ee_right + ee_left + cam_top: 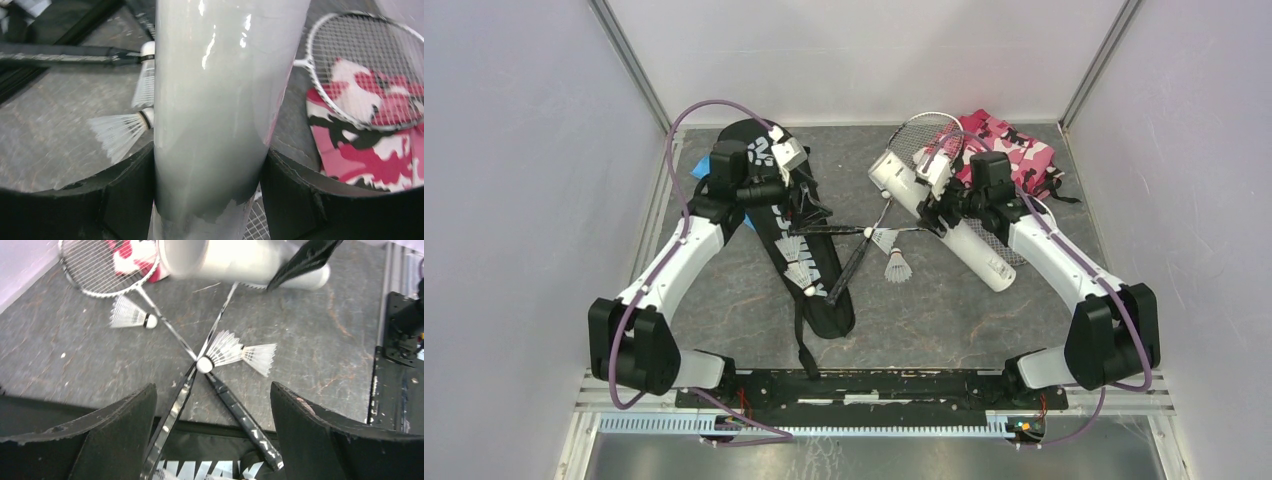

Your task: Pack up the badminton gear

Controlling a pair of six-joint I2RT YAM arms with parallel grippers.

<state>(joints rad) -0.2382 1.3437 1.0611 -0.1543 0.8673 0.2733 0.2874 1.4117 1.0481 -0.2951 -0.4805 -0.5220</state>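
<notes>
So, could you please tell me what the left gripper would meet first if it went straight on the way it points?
Probably the white tube held by the right gripper; depth is unclear.

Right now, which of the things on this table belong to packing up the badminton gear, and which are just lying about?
Part of the job:
- black racket bag
- white tube
- racket with its head by the pink cloth
- second racket, head under the tube
- shuttlecocks

Just lying about:
- pink camouflage cloth
- blue cloth, mostly hidden behind the left arm
</notes>
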